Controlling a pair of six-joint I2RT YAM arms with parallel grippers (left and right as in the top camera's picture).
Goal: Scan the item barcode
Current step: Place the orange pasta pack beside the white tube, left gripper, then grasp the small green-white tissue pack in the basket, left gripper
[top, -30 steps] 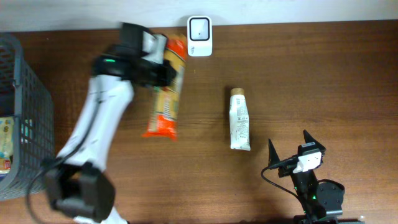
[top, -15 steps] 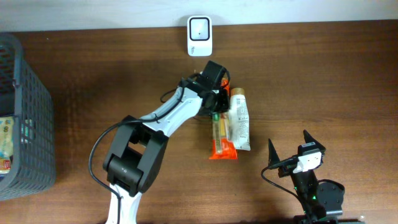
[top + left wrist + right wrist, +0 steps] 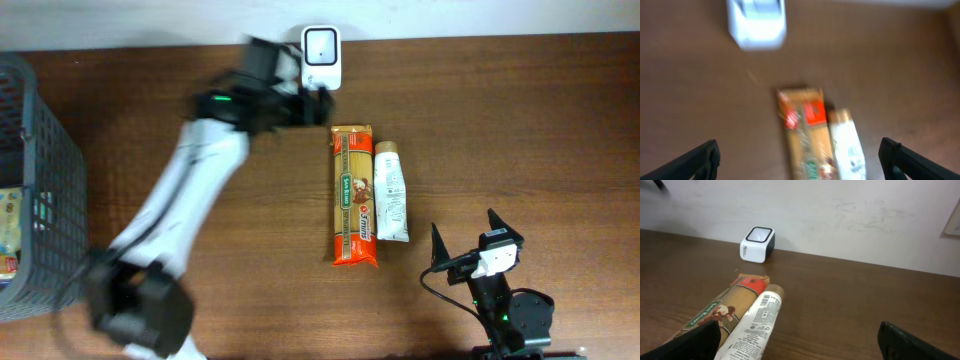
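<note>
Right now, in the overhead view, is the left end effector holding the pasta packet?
No, the pasta packet lies on the table, clear of the left end effector.

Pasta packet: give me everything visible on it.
The pasta packet is a long, flat, glossy plastic pack, orange-red at both ends with a tan middle and green label band. It lies flat on the wooden table, one end toward the scanner, a white tube lying against one long side. Nothing grips it.

Orange-red pasta packet, tan-capped white tube, white scanner, brown wood-grain table, grey mesh basket
</note>
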